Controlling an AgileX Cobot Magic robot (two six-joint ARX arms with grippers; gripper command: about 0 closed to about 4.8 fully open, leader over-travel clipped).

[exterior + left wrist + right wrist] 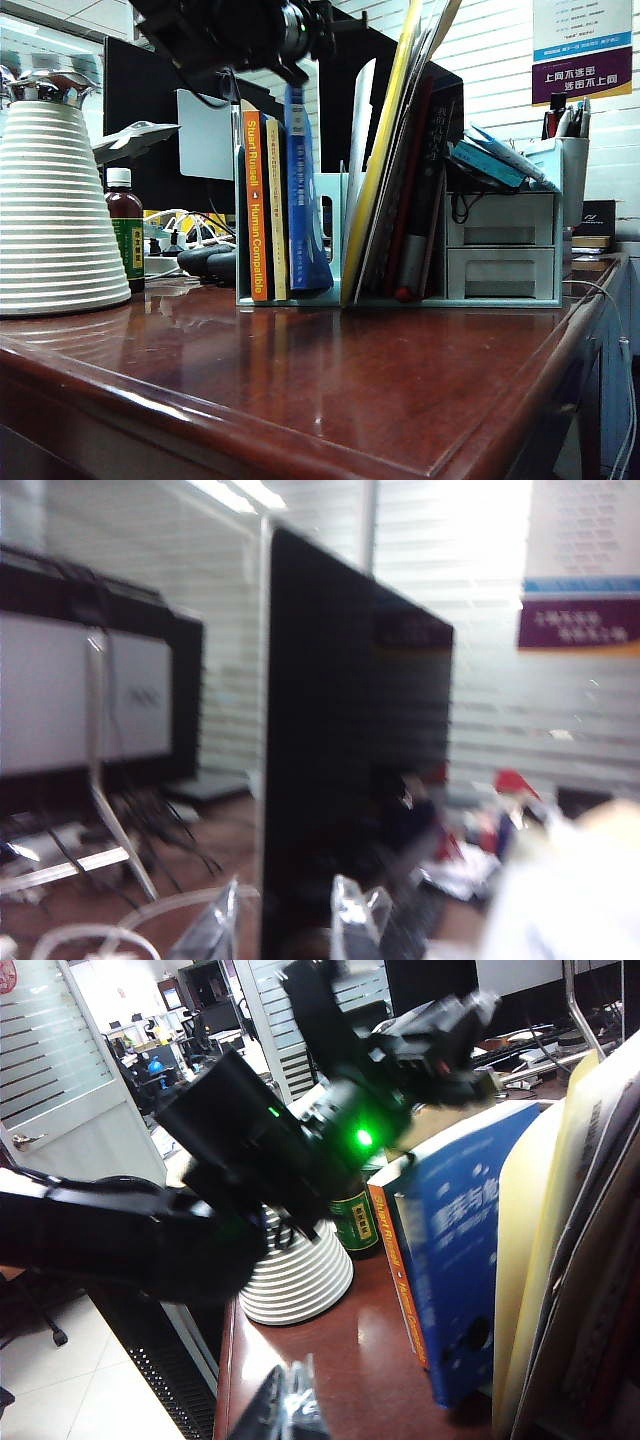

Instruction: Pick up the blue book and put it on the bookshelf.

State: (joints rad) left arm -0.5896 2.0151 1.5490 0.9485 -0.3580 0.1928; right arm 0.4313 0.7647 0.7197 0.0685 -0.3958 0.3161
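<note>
Blurred black upright slab (340, 760) between translucent fingers (352, 910), monitor (85, 695) beyond.

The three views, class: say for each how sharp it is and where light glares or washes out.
Exterior view: mostly sharp, ceiling light glaring off the table. Left wrist view: blurred throughout, left gripper soft, the window behind washed out. Right wrist view: the blue book is clear, the right gripper a close blur, a green lamp flares on the left arm.

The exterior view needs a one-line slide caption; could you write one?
Left gripper at the blue book's top, standing in the bookshelf.
</note>
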